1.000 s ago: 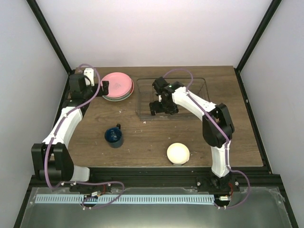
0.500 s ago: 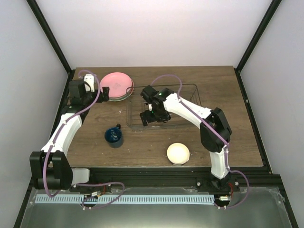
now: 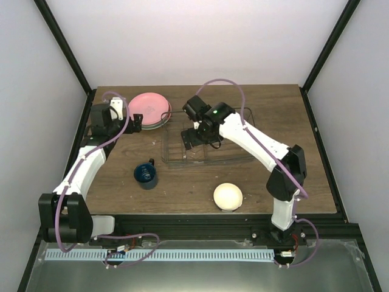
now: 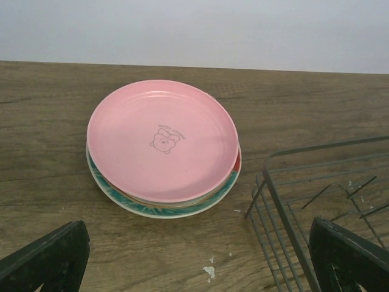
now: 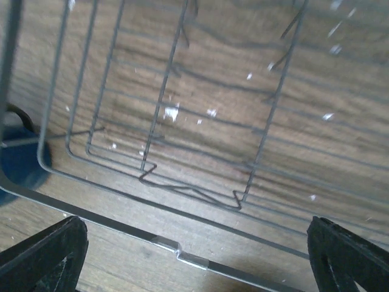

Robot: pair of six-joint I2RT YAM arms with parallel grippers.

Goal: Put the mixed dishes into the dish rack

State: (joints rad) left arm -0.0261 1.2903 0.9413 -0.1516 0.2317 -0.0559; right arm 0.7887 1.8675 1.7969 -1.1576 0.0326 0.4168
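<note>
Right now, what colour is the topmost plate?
The topmost plate is pink, with a small centre motif; best seen in the left wrist view.

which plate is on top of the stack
The round pink plate with the small cartoon print; the teal-and-red patterned plate shows only as a rim beneath it.

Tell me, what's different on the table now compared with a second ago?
The dish rack slid left, toward the pink plate and its stack, and a little nearer the arms, the right gripper moving along with it. That gripper now stands open over the rack's wires. The left gripper, also open, shifted only slightly. The plates, the dark blue mug and the cream bowl stayed put.
</note>
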